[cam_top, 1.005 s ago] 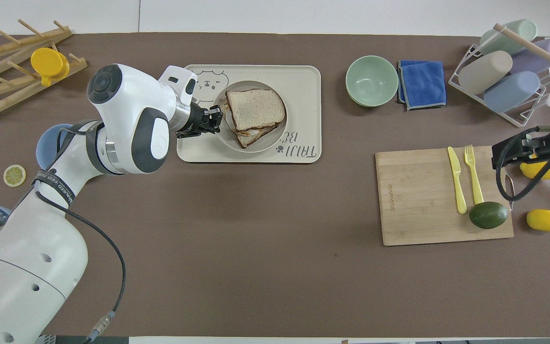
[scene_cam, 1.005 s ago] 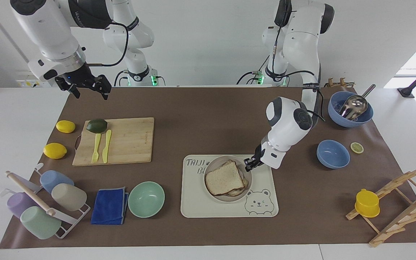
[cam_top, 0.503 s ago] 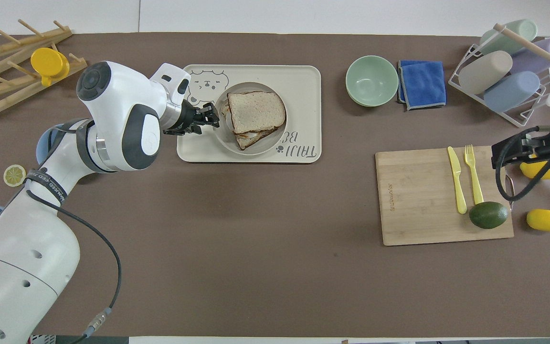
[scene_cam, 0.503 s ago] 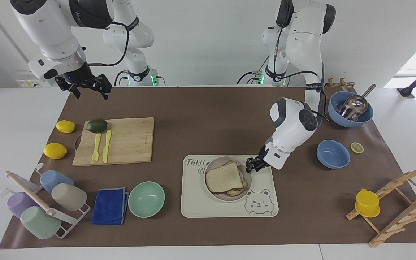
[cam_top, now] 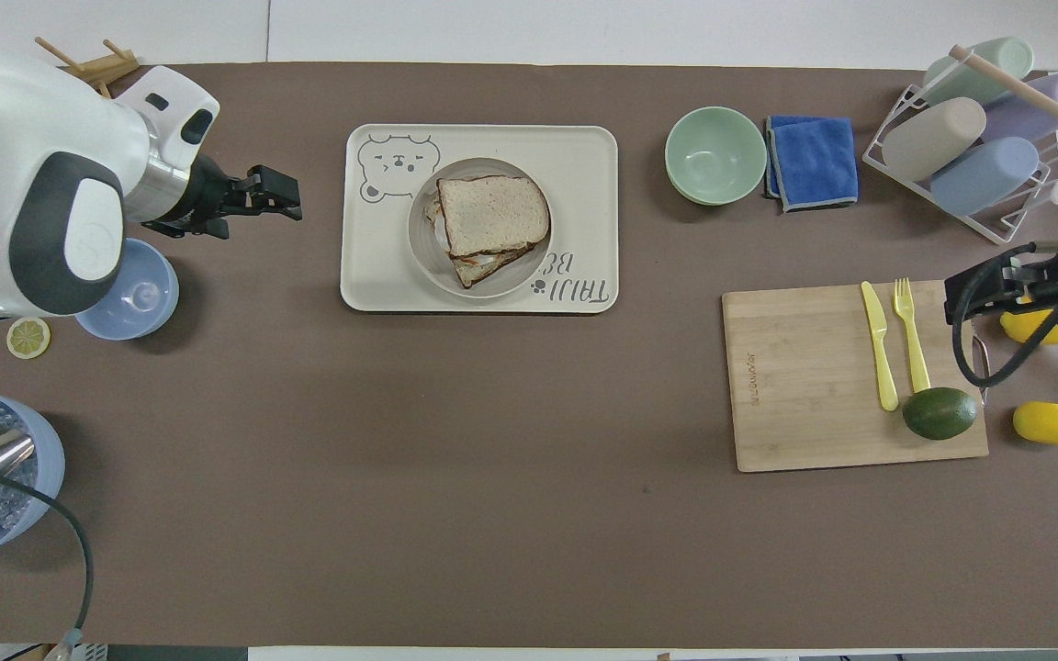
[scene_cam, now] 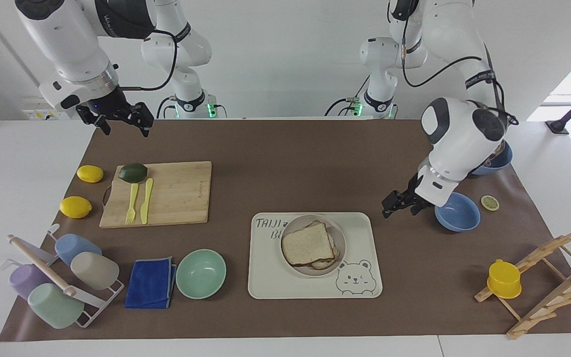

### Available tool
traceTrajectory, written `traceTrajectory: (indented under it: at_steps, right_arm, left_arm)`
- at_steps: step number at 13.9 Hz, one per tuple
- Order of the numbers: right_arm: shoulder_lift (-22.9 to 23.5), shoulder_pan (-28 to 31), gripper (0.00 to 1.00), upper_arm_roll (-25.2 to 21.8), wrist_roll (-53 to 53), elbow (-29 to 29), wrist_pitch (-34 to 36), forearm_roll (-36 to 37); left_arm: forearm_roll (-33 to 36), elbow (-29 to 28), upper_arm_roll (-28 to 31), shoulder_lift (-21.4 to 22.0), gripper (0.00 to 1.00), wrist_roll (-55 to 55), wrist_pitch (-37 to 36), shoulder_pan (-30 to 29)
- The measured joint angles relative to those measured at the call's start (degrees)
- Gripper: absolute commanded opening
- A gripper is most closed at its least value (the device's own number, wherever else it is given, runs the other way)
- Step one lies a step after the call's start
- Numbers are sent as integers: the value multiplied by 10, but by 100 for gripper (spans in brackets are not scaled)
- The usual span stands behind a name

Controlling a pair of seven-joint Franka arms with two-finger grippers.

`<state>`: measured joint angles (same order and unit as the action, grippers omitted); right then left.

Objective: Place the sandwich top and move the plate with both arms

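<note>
The sandwich top (scene_cam: 305, 243) (cam_top: 492, 213), pale speckled bread with a brown crust, lies on another slice on the round beige plate (scene_cam: 339, 234) (cam_top: 421, 240). The plate stands on the cream bear tray (scene_cam: 360, 238) (cam_top: 584, 156). My left gripper (scene_cam: 389, 207) (cam_top: 290, 195) hangs open and empty above the brown mat, beside the tray toward the left arm's end of the table. It touches nothing. My right gripper (scene_cam: 125, 130) (cam_top: 956, 303) waits open and empty in the air at the right arm's end, above the mat's edge by the cutting board.
A small blue bowl (scene_cam: 457, 211) sits just under the left wrist, with a lemon slice (scene_cam: 489, 202) beside it. The mint-green bowl (scene_cam: 200, 273) and blue cloth (scene_cam: 150, 282) lie beside the tray. The cutting board (scene_cam: 176, 193) holds an avocado and yellow cutlery. A wooden rack (scene_cam: 543, 277) carries a yellow cup.
The left gripper opened and let go of the sandwich top, which now rests on the plate. It then rose and drew away toward the left arm's end. The right arm stayed still.
</note>
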<state>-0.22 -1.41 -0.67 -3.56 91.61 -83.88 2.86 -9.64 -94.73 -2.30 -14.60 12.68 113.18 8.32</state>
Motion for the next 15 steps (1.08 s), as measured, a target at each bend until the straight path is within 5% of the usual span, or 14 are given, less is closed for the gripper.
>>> traceTrajectory:
  at_steps: [10, 15]
  right_arm:
    - [0, 0, 100, 0, 0, 0, 0, 0]
    - [0, 0, 100, 0, 0, 0, 0, 0]
  left_arm:
    - [87, -7, 2, 159, 100, -15, -253, -34]
    - [88, -62, 2, 192, 100, -16, -263, -34]
